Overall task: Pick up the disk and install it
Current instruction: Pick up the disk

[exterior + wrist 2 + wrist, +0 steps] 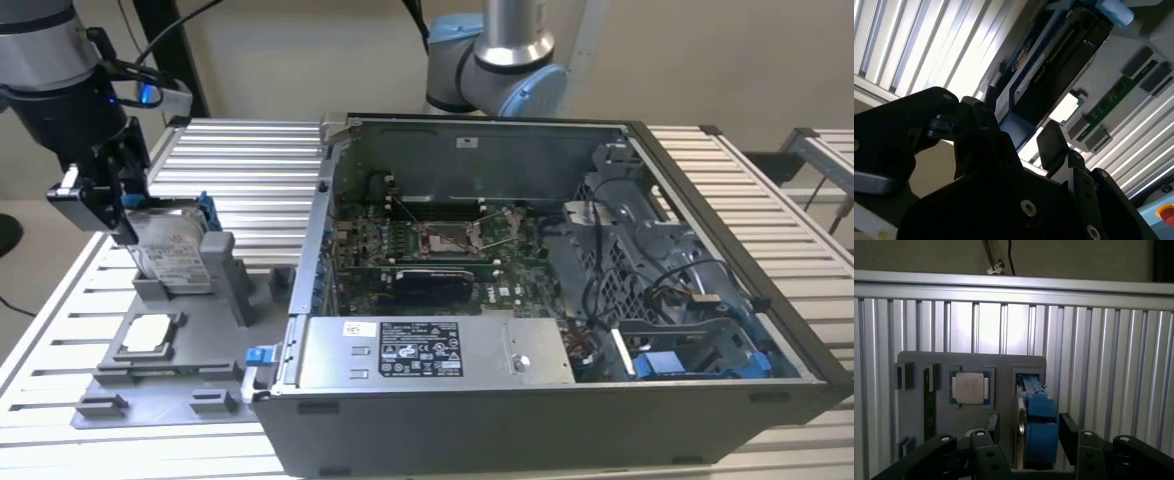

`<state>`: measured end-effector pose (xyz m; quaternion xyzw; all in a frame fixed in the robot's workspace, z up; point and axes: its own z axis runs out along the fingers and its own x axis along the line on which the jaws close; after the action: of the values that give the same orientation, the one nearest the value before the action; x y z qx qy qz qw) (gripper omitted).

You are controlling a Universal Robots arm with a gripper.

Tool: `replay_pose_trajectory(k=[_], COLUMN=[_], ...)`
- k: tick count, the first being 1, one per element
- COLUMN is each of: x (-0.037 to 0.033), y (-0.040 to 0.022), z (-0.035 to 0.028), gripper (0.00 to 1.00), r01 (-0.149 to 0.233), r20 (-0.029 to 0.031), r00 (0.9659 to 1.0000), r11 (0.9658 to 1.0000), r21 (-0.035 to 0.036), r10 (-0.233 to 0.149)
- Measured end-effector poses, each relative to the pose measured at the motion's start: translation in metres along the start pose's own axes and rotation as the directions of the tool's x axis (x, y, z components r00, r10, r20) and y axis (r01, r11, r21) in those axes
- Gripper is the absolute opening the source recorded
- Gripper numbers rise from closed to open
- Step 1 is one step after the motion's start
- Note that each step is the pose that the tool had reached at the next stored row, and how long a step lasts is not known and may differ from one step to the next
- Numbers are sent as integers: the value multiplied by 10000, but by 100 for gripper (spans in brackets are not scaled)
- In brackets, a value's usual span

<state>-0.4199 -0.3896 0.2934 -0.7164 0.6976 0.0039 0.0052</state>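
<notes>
Presently the claw (pixel 1030 424), spread open, straddles the disk (pixel 1040 412); the disk stands on edge in a slot at the tray's (pixel 979 360) edge, probably to expose both faces.

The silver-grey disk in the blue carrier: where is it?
The disk stands upright in the grey tray at the exterior view's left, beside the computer case.

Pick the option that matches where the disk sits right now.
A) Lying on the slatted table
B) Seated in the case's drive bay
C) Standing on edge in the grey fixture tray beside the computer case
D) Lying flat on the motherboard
C: in the exterior view the disk stands on edge in a slot of the grey fixture tray, outside the computer case, with the end effector at its top.
</notes>
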Motion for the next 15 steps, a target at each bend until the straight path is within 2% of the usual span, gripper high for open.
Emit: replay_pose_trajectory(k=[8,15], x=[1,1], y=[0,0], z=[105,120], gripper=[100,100], r01=[-2,-3], r20=[1,14], r00=[10000,10000], r11=[10000,10000], r21=[2,10], r10=[2,3])
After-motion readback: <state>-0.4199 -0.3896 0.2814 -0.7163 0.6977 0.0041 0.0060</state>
